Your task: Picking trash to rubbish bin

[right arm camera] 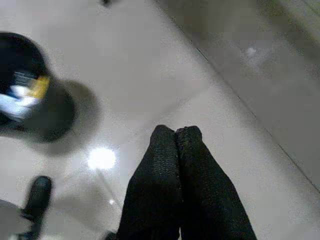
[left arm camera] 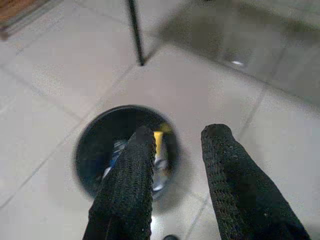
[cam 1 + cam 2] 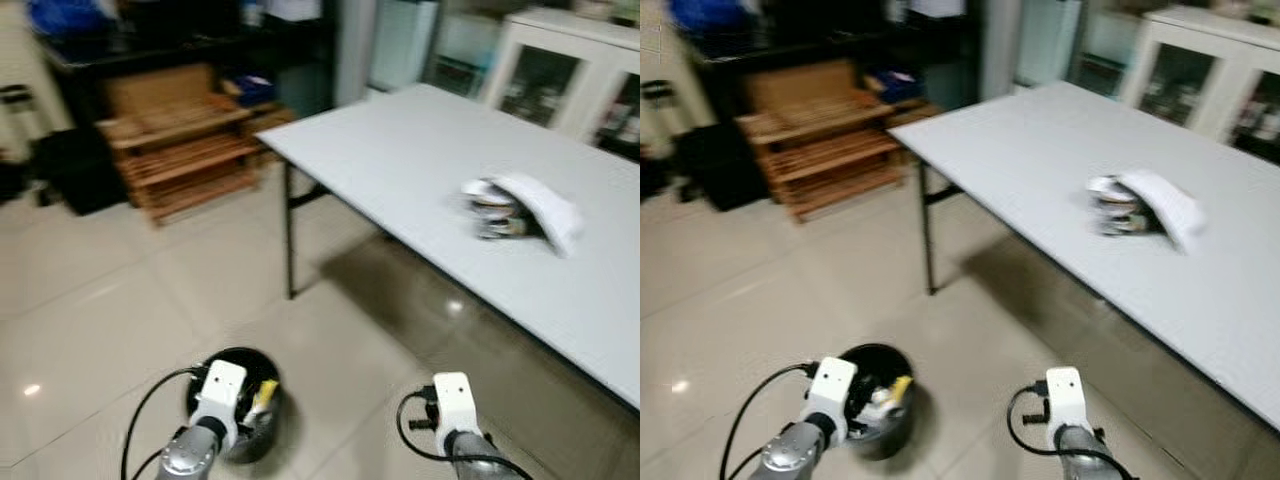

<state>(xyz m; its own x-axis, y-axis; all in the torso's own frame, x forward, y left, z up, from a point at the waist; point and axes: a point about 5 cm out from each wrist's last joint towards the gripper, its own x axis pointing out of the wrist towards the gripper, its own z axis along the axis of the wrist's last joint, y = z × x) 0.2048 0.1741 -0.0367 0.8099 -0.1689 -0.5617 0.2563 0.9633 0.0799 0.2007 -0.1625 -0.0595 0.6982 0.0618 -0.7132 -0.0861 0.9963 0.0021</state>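
— Black and round, is that the rubbish bin down by you?

— Yes. The black round rubbish bin (image 3: 240, 405) stands on the pale glossy tiled floor (image 3: 110, 300), near me and to my left. My left fingers (image 2: 132, 170) hang just above it, spread apart and holding nothing. Inside I can make out something yellow and something white and blue, too blurred to name.

— And your right side?

— My right fingers (image 1: 176, 150) are pressed tightly together with nothing between them, over bare tile to the right of the bin.

— Where is the trash?

— On the white rectangular surface (image 3: 420, 150) to my right, well apart from the bin. A crumpled white wrapper or paper (image 3: 540, 205) lies draped over a small blurred dark item (image 3: 495, 215); I cannot tell what that item is.

— Anything else around?

— A black metal leg (image 3: 289, 235) holds up the near left corner of the surface. Far left stands a low wooden slatted rack (image 3: 180, 145), and far right a white cabinet with glass doors (image 3: 570, 70).
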